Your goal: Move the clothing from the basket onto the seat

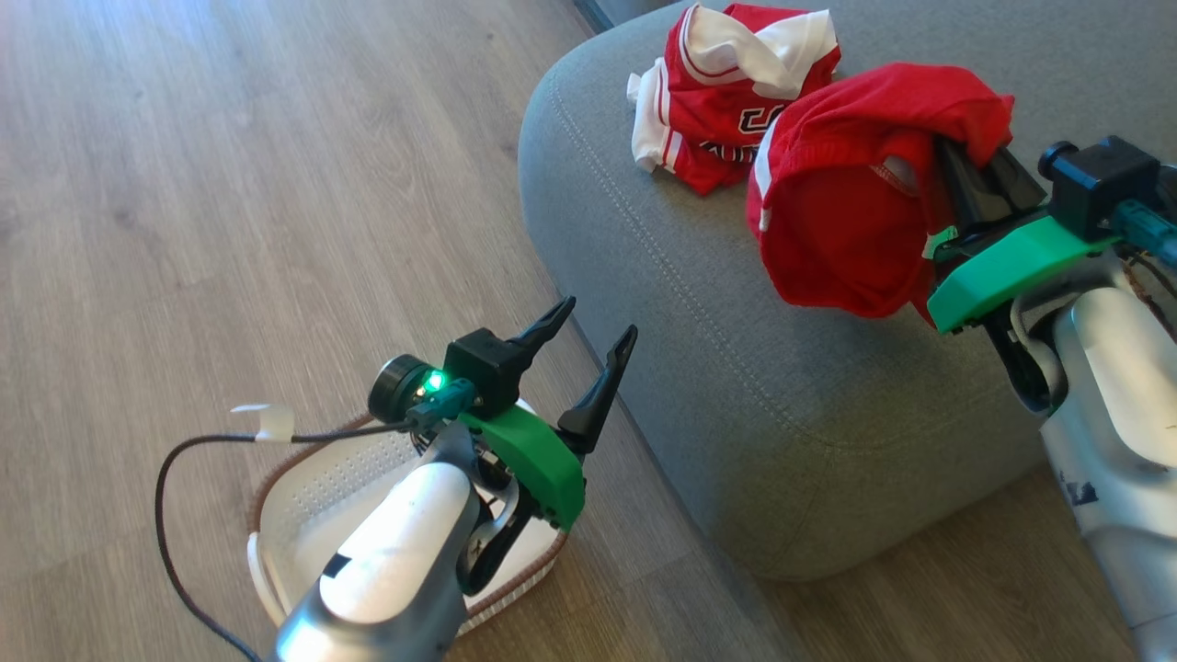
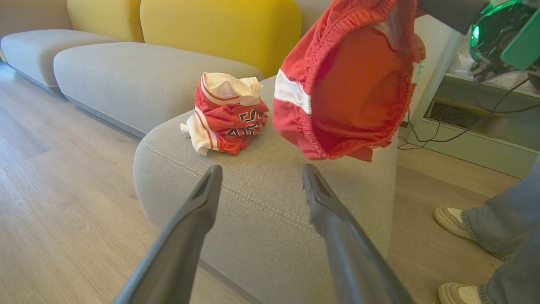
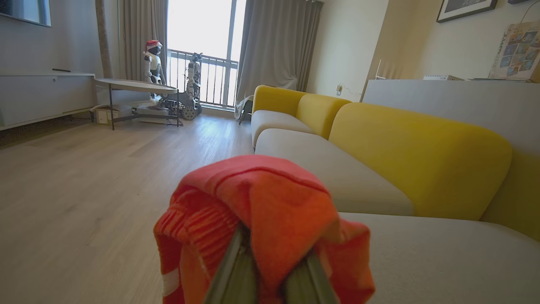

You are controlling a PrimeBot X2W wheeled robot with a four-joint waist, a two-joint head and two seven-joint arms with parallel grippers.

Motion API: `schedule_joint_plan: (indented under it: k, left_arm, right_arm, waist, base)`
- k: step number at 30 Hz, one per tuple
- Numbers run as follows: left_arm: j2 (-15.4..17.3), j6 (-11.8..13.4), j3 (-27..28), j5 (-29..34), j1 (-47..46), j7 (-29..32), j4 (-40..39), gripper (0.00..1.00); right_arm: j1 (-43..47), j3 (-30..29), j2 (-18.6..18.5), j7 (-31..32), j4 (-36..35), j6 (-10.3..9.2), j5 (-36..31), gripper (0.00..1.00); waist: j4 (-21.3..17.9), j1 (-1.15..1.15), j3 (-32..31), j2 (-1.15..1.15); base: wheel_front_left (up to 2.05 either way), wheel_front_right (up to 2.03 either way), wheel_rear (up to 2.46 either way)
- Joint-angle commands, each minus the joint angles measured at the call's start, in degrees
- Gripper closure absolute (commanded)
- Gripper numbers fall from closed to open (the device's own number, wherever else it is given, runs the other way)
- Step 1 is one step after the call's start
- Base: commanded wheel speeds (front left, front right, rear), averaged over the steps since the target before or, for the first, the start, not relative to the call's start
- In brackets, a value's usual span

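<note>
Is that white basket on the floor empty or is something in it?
Empty, as far as shows: the basket has a bare white perforated bottom, though the left arm hides part of it.

My left hand [image 1: 601, 315] low at lower left of head view. Its fingers [image 1: 599, 393] spread wide, nothing between them, tips pointing up and right. Left forearm [image 1: 395, 552] pale, rising from bottom edge, green collar [image 1: 533, 460] at wrist. My right hand [image 1: 965, 184] higher, at right, fingers pinched together on red clothing [image 1: 846, 230], tips buried in folds. Right forearm [image 1: 1122, 441] silver-grey, angling up from lower right corner, green bracket [image 1: 1002, 276] at wrist.
</note>
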Motion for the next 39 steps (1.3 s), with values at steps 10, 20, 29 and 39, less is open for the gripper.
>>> schedule_joint_plan:
  k: [10,20,29,39]
  left_arm:
    - [0.37,-0.2,1.38,0.91,-3.19,-0.72,-1.86,0.0]
    - [0.34,-0.14,0.91,2.2,-5.68,-0.72,-4.9,0.0]
    - [0.35,-0.39,-0.94,3.83,-10.14,-0.72,-7.65,0.0]
    - [1.11,-0.39,-1.8,5.57,-14.45,-0.47,-9.91,0.0]
  right_arm:
    - [-6.68,-1.12,-0.22,0.43,-0.06,-0.01,-0.2,1.0]
    - [-22.62,-2.56,-4.49,3.78,4.96,-0.01,-0.65,1.0]
    - [-36.53,-2.71,-10.25,7.24,13.58,-0.01,-0.79,1.0]
    - [-43.98,-5.88,-13.76,7.63,21.44,-0.01,-2.47,1.0]
  waist:
    - [1.91,0.0,3.25,0.0]
    - [7.59,0.0,8.98,0.0]
    - [14.57,0.0,17.56,0.0]
    - [18.06,0.0,25.75,0.0]
  base:
    - [0.0,0.0,0.0]
    - [0.0,0.0,0.0]
    - [0.0,0.0,0.0]
    - [0.0,0.0,0.0]
